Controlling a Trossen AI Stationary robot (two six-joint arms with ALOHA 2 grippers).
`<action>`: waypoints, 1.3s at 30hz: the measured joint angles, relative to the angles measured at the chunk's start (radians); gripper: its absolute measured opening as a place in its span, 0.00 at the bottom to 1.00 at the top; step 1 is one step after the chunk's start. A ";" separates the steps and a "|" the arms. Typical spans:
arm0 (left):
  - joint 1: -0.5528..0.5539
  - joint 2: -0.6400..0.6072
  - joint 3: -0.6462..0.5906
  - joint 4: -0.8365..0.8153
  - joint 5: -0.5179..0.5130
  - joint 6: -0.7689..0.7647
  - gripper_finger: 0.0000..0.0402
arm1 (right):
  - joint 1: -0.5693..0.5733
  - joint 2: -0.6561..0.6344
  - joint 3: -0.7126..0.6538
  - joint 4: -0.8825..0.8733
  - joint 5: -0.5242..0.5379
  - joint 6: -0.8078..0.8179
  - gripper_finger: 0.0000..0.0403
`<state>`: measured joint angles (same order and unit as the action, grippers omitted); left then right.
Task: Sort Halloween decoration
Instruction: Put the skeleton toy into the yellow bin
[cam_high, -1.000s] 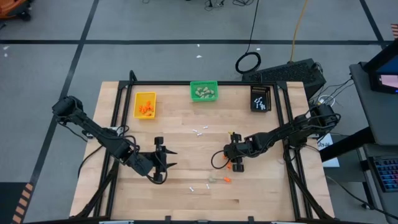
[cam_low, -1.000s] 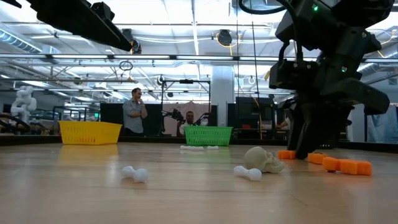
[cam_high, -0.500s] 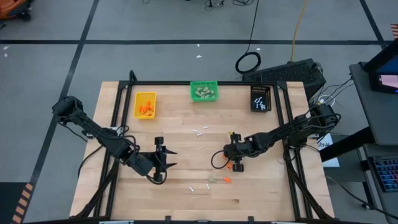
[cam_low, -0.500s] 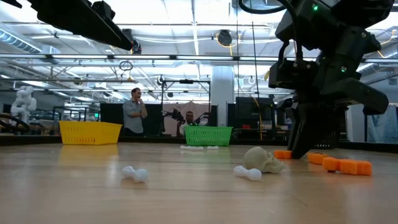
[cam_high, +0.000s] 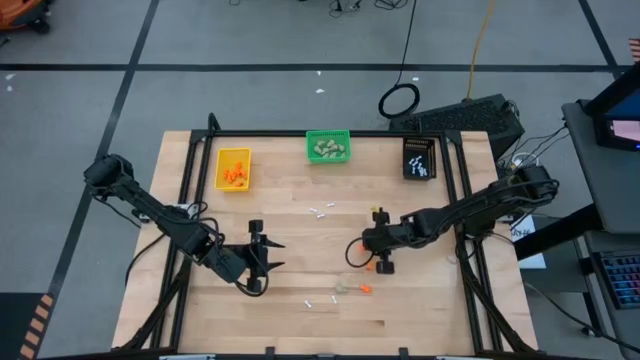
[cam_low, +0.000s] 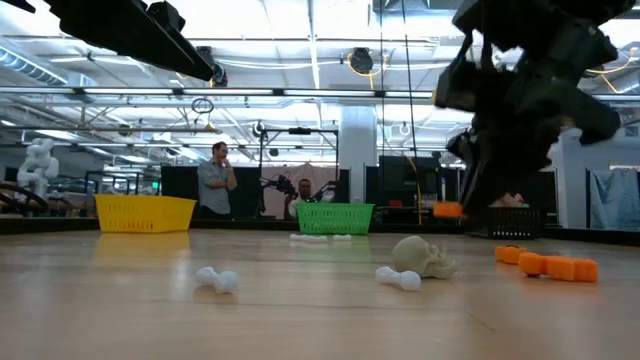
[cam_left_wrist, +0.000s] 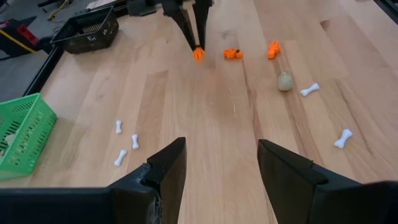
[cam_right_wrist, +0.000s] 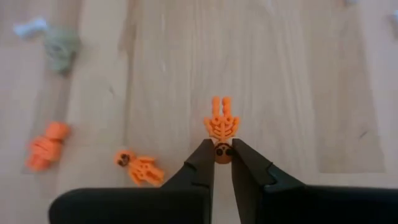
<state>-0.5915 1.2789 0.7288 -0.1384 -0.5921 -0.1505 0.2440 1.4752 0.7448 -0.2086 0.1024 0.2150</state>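
Looking straight down, the right gripper (cam_high: 366, 243) hangs over the table's middle, on the near side of the green bin (cam_high: 328, 147), with the yellow bin (cam_high: 233, 168) and black bin (cam_high: 419, 158) flanking that bin along the far edge. The left gripper (cam_high: 268, 256) waits nearer the table's front, off to the yellow bin's side, its fingers spread with nothing between them. A few orange pieces (cam_high: 365, 289) and white sticks (cam_high: 320, 211) lie scattered between the two.

From table height, the right gripper (cam_low: 455, 205) is off the wood, carrying an orange figure (cam_low: 448, 210) above the boards; a beige skull (cam_low: 423, 256) and white bones (cam_low: 398, 277) sit on the table below and beside it, more orange bits (cam_low: 556, 266) farther along.

The left wrist camera shows that arm's own fingers apart and empty, the green bin (cam_left_wrist: 25, 134) at one side.

The right wrist camera shows the fingertips (cam_right_wrist: 214, 158) pinching the orange figure (cam_right_wrist: 222, 127) only by its small round end, most of it sticking out past the tips. My judgement: so slim a hold could let it twist or slip during the carry to the yellow bin, dropping it short.
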 joint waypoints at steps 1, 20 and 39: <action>0.000 0.000 0.000 0.001 0.000 0.000 0.48 | 0.000 -0.018 0.000 -0.002 0.000 0.000 0.05; 0.000 0.000 0.000 0.024 -0.045 0.007 0.48 | 0.097 -0.319 0.001 0.097 0.265 -0.121 0.05; 0.000 0.000 0.000 0.064 -0.049 0.026 0.48 | 0.145 -0.075 0.000 0.672 0.346 -0.379 0.05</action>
<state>-0.5912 1.2785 0.7292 -0.0743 -0.6415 -0.1242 0.3888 1.4007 0.7452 0.4630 0.4480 -0.1642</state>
